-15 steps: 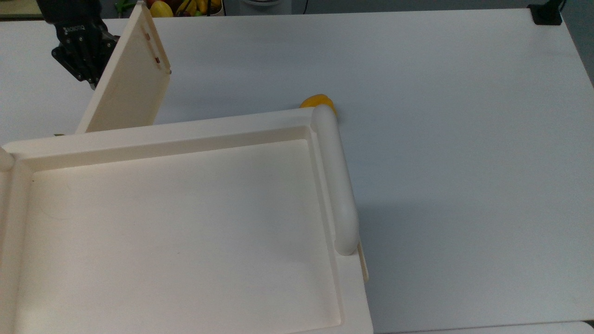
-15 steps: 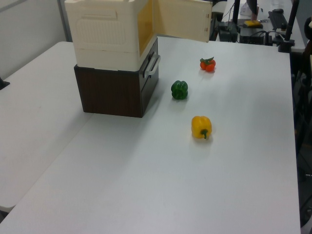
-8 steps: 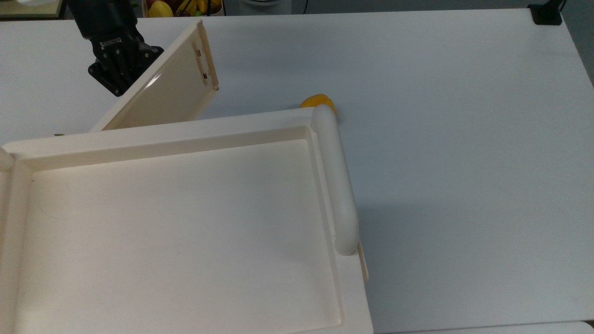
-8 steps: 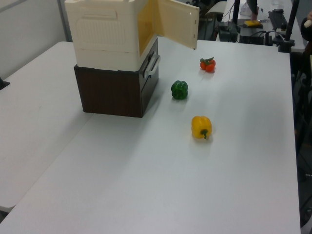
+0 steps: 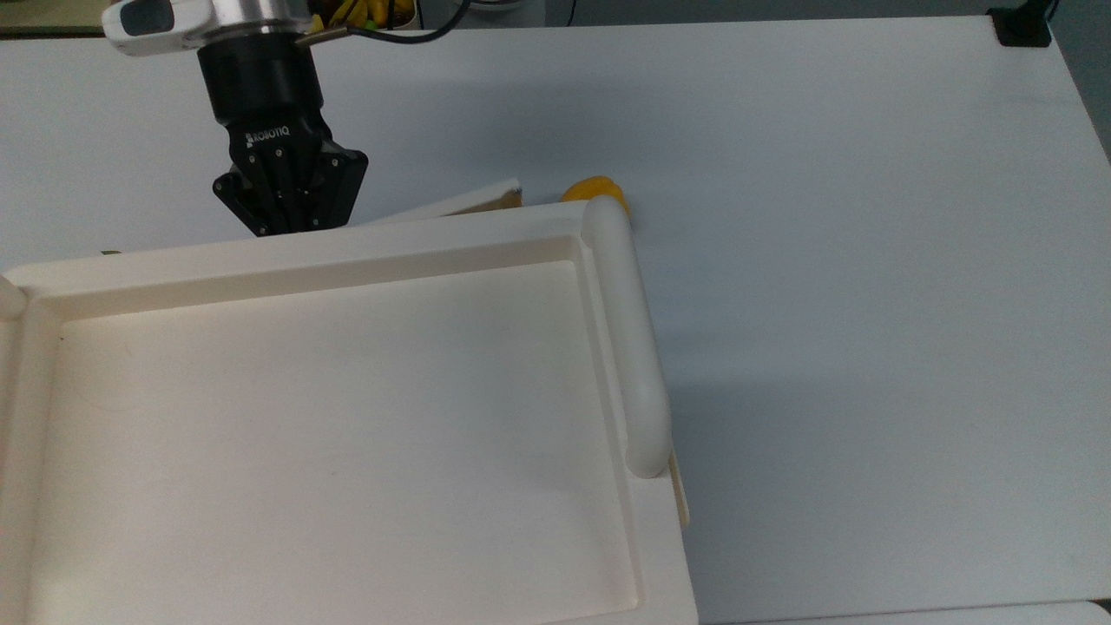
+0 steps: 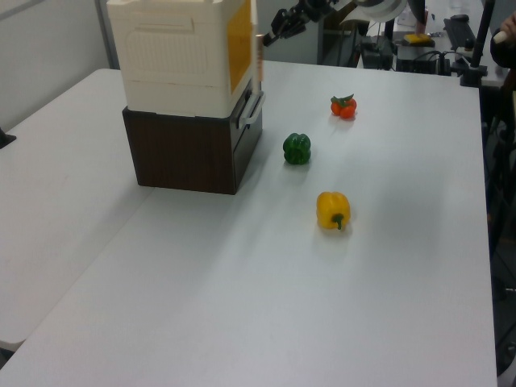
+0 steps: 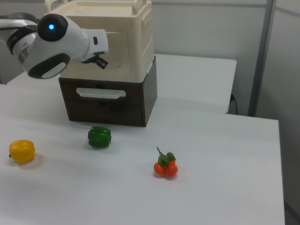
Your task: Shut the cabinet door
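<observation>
Top view: the gripper is sitting at the cabinet's 11 o'clock edge, pressing the cabinet door nearly shut. Finger spread: closed. Yellow bell pepper is lying apart on the table.

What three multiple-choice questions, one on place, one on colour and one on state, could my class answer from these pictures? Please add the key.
1. What does the cream cabinet stand on?
A) a dark brown drawer unit
B) a stack of books
C) a chair

2. What colour is the bell pepper nearest the drawer unit?
A) purple
B) yellow
C) green

3. How is the cabinet door?
A) wide open
B) almost shut, with a narrow gap left
C) lying detached

Key:
1 A: the brown unit sits directly under the cabinet.
2 C: the green bell pepper lies nearest its front.
3 B: the top view shows the door at a slight angle to the cabinet front.
</observation>
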Available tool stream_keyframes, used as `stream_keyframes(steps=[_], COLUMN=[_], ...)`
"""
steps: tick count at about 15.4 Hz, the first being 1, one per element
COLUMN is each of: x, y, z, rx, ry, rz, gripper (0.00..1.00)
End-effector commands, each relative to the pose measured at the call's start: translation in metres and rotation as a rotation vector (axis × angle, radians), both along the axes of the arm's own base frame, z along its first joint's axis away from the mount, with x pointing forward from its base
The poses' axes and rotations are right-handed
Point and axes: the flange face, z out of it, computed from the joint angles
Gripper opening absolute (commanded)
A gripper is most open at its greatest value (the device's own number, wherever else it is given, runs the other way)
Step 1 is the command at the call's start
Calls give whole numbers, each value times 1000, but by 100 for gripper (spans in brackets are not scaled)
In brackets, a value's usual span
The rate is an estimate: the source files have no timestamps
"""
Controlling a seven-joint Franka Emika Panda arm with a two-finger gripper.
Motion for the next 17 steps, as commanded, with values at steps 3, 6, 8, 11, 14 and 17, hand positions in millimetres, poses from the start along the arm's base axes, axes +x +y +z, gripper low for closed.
stream_keyframes(steps=[3,6,8,11,14,17], x=[15,16,17,21,24,25], y=[23,29,29,36,49,51], z=[-5,-7,-8,-15,-14,-15], rx=[5,1,1,4,-2,-4], ry=[-72,-86,-87,-85,-125,-131], rz=[-19,-24,-25,-18,-31,-35], gripper=[0,0,0,0,0,0])
